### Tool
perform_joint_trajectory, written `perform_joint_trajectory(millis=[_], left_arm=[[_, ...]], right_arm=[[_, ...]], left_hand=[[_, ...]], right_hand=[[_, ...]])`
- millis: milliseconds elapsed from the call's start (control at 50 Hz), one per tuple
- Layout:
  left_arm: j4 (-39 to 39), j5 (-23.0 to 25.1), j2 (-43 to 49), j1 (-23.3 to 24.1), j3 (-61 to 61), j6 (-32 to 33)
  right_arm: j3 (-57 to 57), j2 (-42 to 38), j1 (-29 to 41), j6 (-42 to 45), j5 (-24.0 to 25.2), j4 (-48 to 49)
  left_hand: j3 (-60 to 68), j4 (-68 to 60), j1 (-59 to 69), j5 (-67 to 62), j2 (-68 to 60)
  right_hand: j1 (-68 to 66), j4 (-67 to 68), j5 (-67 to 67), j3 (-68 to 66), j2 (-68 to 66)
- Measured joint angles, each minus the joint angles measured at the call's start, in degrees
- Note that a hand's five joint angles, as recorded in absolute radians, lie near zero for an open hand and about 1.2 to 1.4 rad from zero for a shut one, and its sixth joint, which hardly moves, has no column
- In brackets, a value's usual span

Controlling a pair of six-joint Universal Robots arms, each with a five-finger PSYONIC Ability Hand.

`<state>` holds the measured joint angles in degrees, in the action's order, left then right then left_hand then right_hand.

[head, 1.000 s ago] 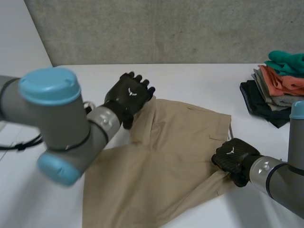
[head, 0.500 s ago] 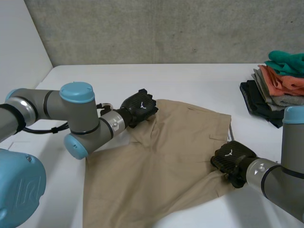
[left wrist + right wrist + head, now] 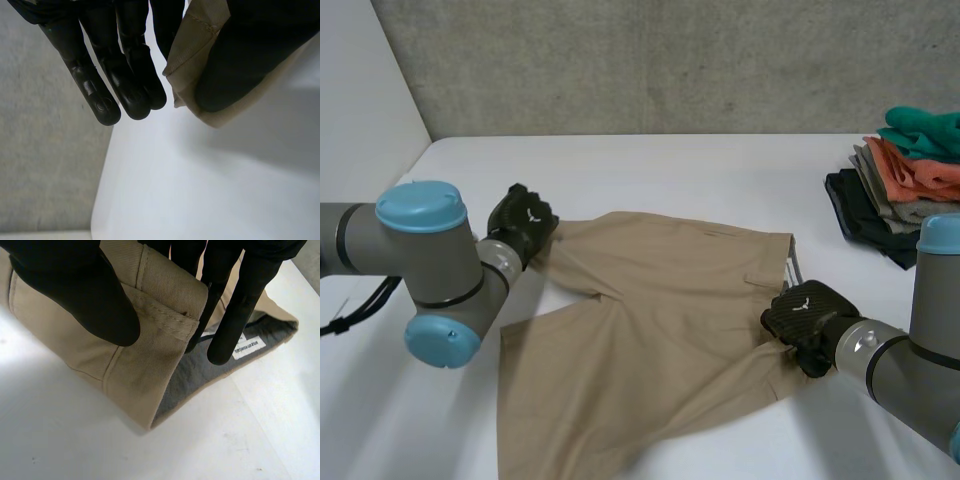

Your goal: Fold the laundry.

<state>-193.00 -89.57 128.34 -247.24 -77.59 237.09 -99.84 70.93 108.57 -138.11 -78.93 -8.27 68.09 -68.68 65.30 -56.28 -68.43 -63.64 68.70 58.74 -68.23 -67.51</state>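
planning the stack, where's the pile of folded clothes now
In the head view the pile sits at the far right of the table, beyond the right hand and apart from the shorts.

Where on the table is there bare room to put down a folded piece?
The far strip of table between the shorts and the wall is free, as is the gap between shorts and the clothes stack. Crowded near: the left hand and right hand pinch the shorts' edges.
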Motion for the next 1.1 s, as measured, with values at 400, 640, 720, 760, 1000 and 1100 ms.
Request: perform_joint_trajectory(millis=[400, 640, 720, 760, 1000, 1100], left_arm=[[0.3, -4.9, -4.9, -1.2, -1.3, -16.0], [9.7, -4.5, -31.1, -0.2, -16.9, -37.8], [14.5, -4.5, -36.8, 2.3, -22.8, -44.4], [17.0, -4.5, -38.7, 4.1, -25.5, -47.8], [26.0, -4.3, -39.7, 8.9, -32.8, -60.1], [26.5, -4.3, -39.2, 8.4, -34.3, -61.1]], right_arm=[[1.0, 0.3, 0.6, -7.2, 0.8, 2.6], [8.1, -1.0, 0.5, -25.0, 2.5, 7.0], [10.1, -2.6, 0.4, -29.4, 2.6, 7.9], [10.6, -3.2, 0.3, -30.6, 2.5, 8.2], [10.7, -4.3, 0.4, -31.2, 2.1, 10.2], [10.5, -4.2, 0.4, -30.9, 2.1, 10.4]], left_hand=[[-47.8, 49.1, -46.2, 47.0, 48.3], [-47.8, 49.1, -46.2, 47.0, 48.3], [-47.8, 49.1, -46.2, 47.0, 48.3], [-47.8, 49.1, -46.2, 47.0, 48.3], [-47.8, 49.1, -46.2, 47.0, 48.3], [-47.7, 49.0, -46.0, 46.8, 48.2]], right_hand=[[0.0, 0.0, 0.0, 0.0, 0.0], [0.0, 0.0, 0.0, 0.0, 0.0], [0.0, 0.0, 0.0, 0.0, 0.0], [0.0, 0.0, 0.0, 0.0, 0.0], [0.0, 0.0, 0.0, 0.0, 0.0], [0.0, 0.0, 0.0, 0.0, 0.0]])
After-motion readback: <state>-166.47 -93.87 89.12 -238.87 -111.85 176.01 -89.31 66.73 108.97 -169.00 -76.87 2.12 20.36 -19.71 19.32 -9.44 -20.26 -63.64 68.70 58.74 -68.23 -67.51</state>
